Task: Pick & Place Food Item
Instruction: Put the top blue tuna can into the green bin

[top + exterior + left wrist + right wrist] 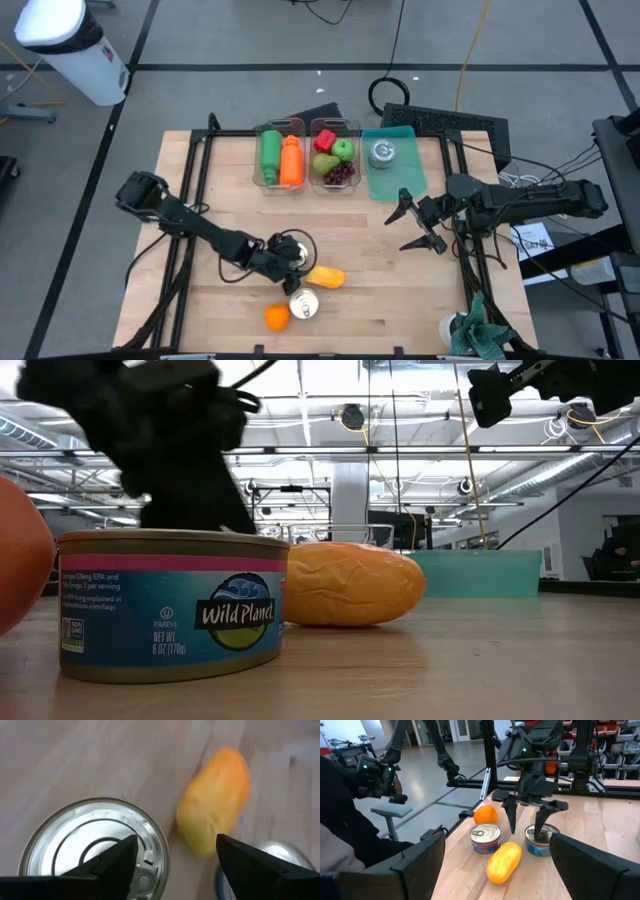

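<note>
With its fingers spread and empty over the can (541,840) beside the mango (325,277), the left gripper (534,811) may clip the can's rim and tip it.

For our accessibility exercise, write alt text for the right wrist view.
The left gripper hangs open above a tuna can on a wooden table. Beside it lie a yellow-orange food item, a second can and an orange.
</note>
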`<act>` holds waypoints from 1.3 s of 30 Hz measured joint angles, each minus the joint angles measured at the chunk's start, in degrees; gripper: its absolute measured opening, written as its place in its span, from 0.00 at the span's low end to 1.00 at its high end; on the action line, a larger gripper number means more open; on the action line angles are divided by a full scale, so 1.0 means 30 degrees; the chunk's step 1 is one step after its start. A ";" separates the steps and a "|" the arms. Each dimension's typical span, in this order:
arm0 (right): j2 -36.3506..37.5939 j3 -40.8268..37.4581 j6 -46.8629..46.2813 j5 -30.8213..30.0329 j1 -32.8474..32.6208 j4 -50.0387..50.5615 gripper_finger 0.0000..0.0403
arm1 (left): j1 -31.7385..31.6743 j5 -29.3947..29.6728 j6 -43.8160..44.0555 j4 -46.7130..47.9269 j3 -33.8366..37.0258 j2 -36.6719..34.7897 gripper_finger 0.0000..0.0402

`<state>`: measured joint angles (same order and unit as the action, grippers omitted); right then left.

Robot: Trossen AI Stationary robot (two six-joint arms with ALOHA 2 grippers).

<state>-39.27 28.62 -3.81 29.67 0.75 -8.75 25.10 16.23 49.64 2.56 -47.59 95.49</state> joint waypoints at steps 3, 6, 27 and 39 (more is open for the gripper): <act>0.0000 0.0000 0.0000 -0.0008 0.0000 0.0000 0.85 | -0.0642 -0.0181 -0.0662 -0.0645 -0.0016 0.0545 0.71; 0.0000 0.0000 0.0000 -0.0015 0.0000 0.0000 0.85 | -0.1605 -0.0227 -0.2137 -0.1524 0.0000 0.0873 0.71; -0.0859 0.0003 0.0135 -0.0044 0.0007 0.0338 0.85 | -0.4648 -0.2075 -1.0810 0.2633 -0.4150 -0.0824 0.71; -0.4070 0.0007 0.0663 -0.3920 -0.0491 0.1043 0.85 | -0.1581 0.2128 -0.3308 0.9647 -0.3104 -0.0775 0.71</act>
<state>-51.47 28.64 -1.83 17.91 -0.72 -5.62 20.36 22.61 39.72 31.51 -56.91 93.17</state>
